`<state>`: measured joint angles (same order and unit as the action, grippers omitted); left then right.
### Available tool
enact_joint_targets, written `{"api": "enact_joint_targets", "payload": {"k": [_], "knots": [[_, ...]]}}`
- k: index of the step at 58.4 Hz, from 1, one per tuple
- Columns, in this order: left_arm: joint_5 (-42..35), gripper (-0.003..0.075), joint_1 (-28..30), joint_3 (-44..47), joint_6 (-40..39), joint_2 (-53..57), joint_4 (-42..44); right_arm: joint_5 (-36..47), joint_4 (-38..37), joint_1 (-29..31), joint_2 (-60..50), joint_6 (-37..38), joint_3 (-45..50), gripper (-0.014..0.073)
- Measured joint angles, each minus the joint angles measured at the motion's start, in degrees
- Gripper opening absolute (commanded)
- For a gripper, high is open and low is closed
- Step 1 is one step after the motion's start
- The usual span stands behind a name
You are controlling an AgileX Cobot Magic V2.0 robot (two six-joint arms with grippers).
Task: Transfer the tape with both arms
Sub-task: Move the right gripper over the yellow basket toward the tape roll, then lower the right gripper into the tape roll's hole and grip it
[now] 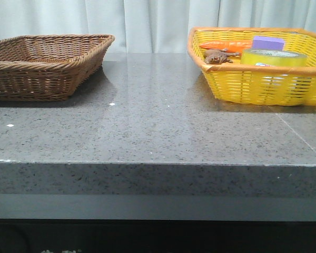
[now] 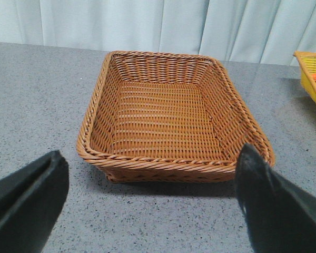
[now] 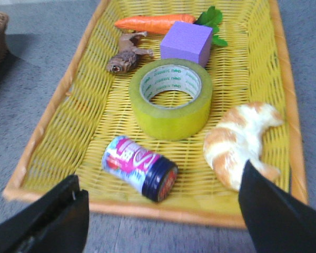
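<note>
Nothing seems done yet: the tape lies flat in the yellow basket, both the left gripper and right gripper are wide and hold nothing, so grasping, handover and placing remain

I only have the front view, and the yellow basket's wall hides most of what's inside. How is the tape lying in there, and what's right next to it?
Observer: The tape lies flat, core opening facing up, roughly mid-basket.
Operator: Anything between it and the near rim?
Observer: Yes, a small jar with a dark lid lies on its side there.
Operator: And the right gripper?
Observer: The right gripper is open, hanging outside the yellow basket, its fingers near the rim.
Operator: Is the brown basket free?
Observer: The left wrist view shows the brown basket with nothing inside.
</note>
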<state>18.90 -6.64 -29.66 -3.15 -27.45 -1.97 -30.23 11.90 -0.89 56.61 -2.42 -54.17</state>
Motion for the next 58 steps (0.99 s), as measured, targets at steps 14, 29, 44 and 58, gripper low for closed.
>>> {"api": "enact_joint_targets", "payload": {"k": [14, 29, 44, 58], "knots": [[0.0, 0.0616, 0.0, 0.0, 0.0, 0.0, 0.02, -2.56, 0.0, 3.7, 21.84, 1.63, -17.94, 0.0601], [0.0, 0.0617, 0.0, 0.0, 0.0, 0.0, 0.12, -11.28, -0.19, 4.34, 42.34, 2.01, -37.39, 0.0601], [0.0, 0.0617, 0.0, 0.0, 0.0, 0.0, 0.12, -15.99, -0.33, 4.34, 53.29, 2.01, -45.47, 0.0601], [0.0, 0.0617, 0.0, 0.0, 0.0, 0.0, 0.12, -16.35, -1.33, 4.34, 56.04, 2.01, -46.04, 0.0435]]}}
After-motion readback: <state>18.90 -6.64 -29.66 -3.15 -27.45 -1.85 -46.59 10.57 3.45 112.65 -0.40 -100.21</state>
